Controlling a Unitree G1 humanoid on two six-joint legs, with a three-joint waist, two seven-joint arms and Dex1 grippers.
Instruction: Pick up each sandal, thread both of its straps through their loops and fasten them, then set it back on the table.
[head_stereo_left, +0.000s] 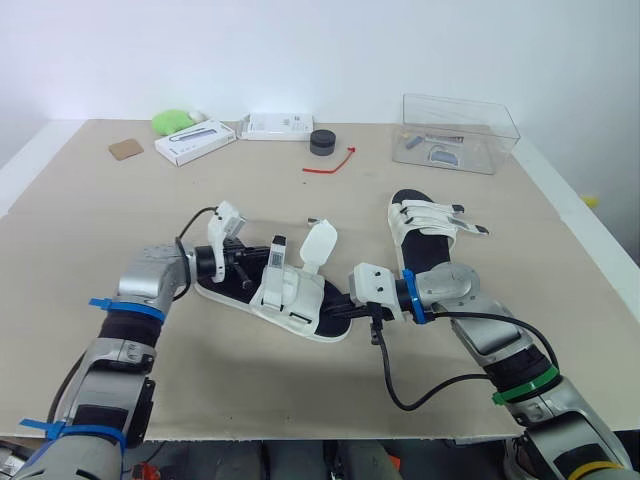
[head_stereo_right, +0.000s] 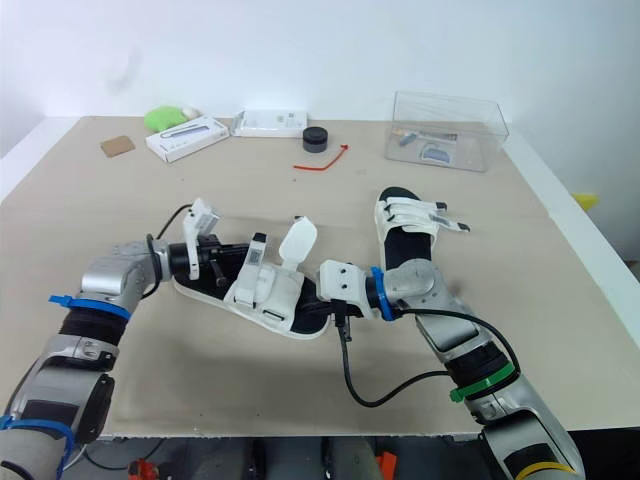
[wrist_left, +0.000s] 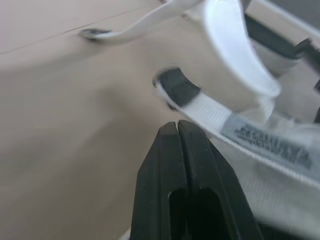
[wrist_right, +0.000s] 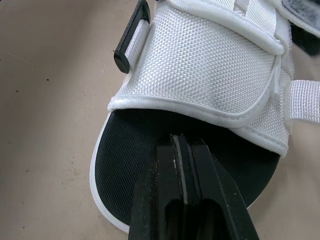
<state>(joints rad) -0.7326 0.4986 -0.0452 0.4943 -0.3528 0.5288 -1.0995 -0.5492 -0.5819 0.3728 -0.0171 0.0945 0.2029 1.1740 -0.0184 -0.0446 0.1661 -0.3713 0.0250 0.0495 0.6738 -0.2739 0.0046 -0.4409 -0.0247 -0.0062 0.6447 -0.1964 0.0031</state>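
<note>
Near the front edge of the counter (head_stereo_left: 120, 300), toward its middle, the unfastened sandal (head_stereo_left: 295, 305) is lying flat on its sole with both straps loose. The wide strap (head_stereo_left: 320, 243) is curling upward and the labelled strap (head_stereo_left: 277, 256) is rising beside it. The left gripper (wrist_left: 176, 125) is working at one end of the sandal, its fingers pressed together with nothing between them, tips just beside the webbing and the strap's black end tab. The right gripper (wrist_right: 179, 137) is reaching in at the other end, fingers likewise closed, over the black footbed (wrist_right: 125, 150); whether they are touching it cannot be told. The second sandal (head_stereo_left: 425, 235) is lying beyond the right arm, toward the right edge.

Judgement: neither strap is threaded, so the step in hand is gaining a grasp. Doing it well is calling for one gripper to open and steady the sole. The other should pinch a strap near its free tip, keep it flat, and feed it squarely through the loop without twisting.
</note>
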